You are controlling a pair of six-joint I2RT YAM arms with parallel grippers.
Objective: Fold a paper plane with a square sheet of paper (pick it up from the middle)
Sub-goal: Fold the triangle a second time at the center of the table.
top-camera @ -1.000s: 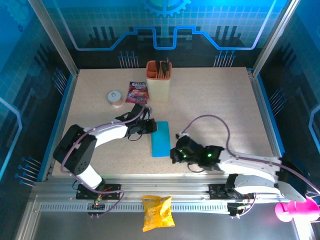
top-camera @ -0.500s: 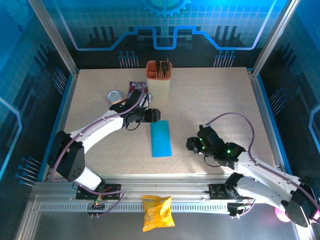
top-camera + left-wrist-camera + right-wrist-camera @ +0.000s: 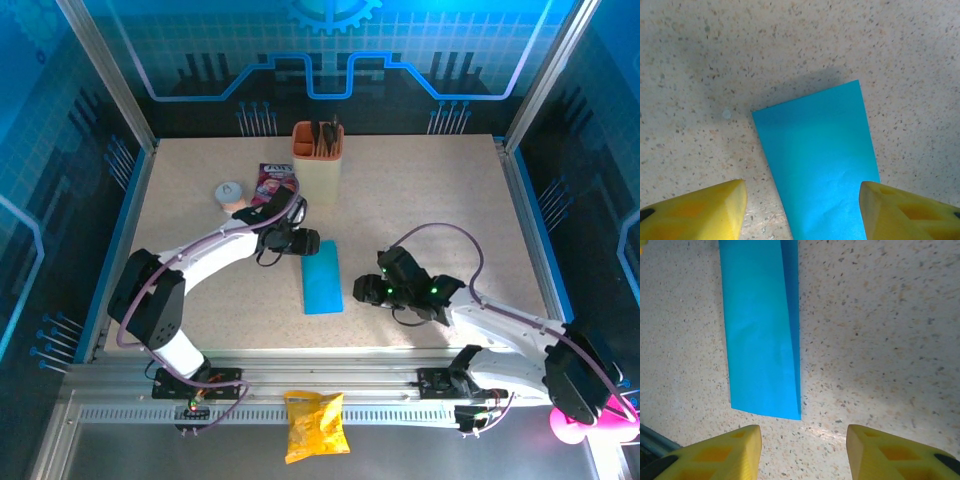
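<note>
Found flat at the middle of the counter (image 3: 430,190): sheet of paper (image 3: 321,277), folded to a narrow strip, long axis running near to far. Same spot and same lie as one second ago.

Left pincer (image 3: 308,241): released, at the strip's far end, on its left side. Through the left wrist camera: yellow fingers (image 3: 695,212) spread wide, strip lying on the counter between them, not gripped. Clenched at the strip's far left edge one second ago; drawn off toward the cup (image 3: 317,160) half a second ago; now back close to that end.

Right pincer (image 3: 362,291): released, just right of the strip's near end, apart from it. Through the right wrist camera: fingers (image 3: 720,452) apart, near short edge of the strip just beyond the tips, lengthwise overlap of layers visible along one side. Clenched by the near right corner one second ago; pulled well off to the right half a second ago; now nearer again.

Also noted: pink packet (image 3: 274,183) beside the cup, well behind the strip; yellow snack bag (image 3: 316,424) on the front rail.
</note>
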